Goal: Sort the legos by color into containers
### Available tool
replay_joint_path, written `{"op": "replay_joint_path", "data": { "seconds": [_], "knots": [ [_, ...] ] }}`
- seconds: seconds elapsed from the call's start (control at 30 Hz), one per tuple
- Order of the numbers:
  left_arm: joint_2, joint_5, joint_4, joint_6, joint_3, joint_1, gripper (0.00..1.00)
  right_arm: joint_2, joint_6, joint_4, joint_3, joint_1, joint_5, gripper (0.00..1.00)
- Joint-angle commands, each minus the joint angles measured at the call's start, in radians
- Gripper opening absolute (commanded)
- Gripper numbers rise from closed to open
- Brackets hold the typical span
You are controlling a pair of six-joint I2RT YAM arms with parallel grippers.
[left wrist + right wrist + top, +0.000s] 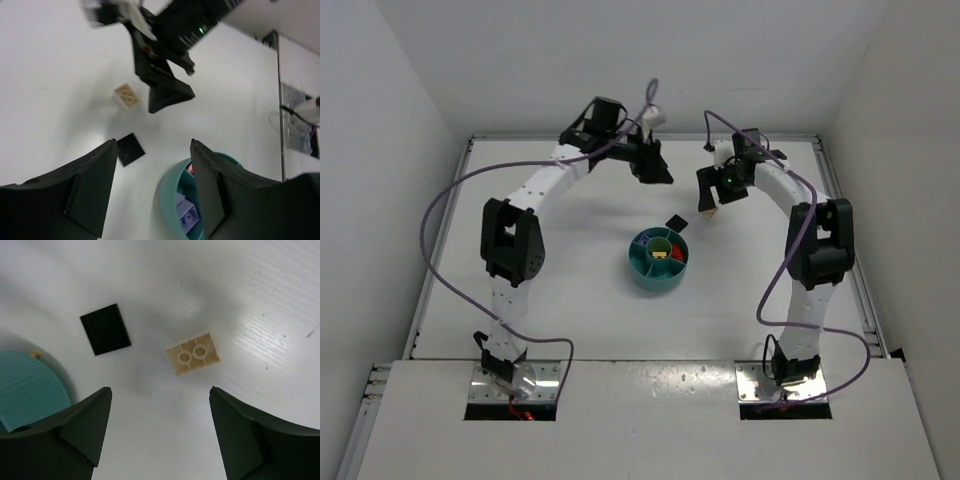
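The teal dish (660, 262) sits mid-table with a yellow (660, 253) lego in its centre cup and red (677, 253) legos in its wedges. A flat black lego (675, 221) lies just beyond it, and a tan brick (711, 213) lies upside down to its right. My right gripper (707, 205) hovers open and empty over the tan brick (193, 353) and the black lego (105, 329). My left gripper (658, 172) is open and empty, higher and farther back. In the left wrist view I see the black lego (130, 149), the tan brick (127, 96) and purple legos (187, 212) in the dish (167, 200).
The right arm's gripper (165, 92) reaches into the left wrist view, right beside the tan brick. The dish edge (27, 385) shows at the left of the right wrist view with a yellow speck (35, 355) beside it. White walls enclose the table.
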Motion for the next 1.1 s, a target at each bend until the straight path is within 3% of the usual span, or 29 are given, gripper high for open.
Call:
{"op": "replay_joint_path", "data": {
  "seconds": [0.0,0.2,0.37,0.73,0.93,1.07],
  "knots": [
    [-0.017,0.086,0.206,-0.255,0.035,0.099,0.66,0.064,-0.047,0.025,0.08,0.025,0.101,0.81],
    [-0.008,0.156,0.206,-0.301,-0.006,0.194,0.66,0.152,-0.219,-0.024,0.177,0.053,0.181,0.88],
    [-0.081,0.125,0.206,-0.198,-0.089,0.228,0.67,0.205,-0.269,-0.045,0.209,0.062,0.222,0.88],
    [-0.115,0.093,0.206,-0.14,-0.147,0.257,0.68,0.227,-0.407,-0.134,0.189,0.062,0.152,0.88],
    [-0.115,0.093,0.206,-0.12,-0.147,0.257,0.68,0.274,-0.439,-0.154,0.207,0.062,0.133,0.83],
    [-0.134,0.083,0.195,-0.109,-0.172,0.257,0.68,0.294,-0.448,-0.154,0.217,0.062,0.124,0.74]
  ]
}}
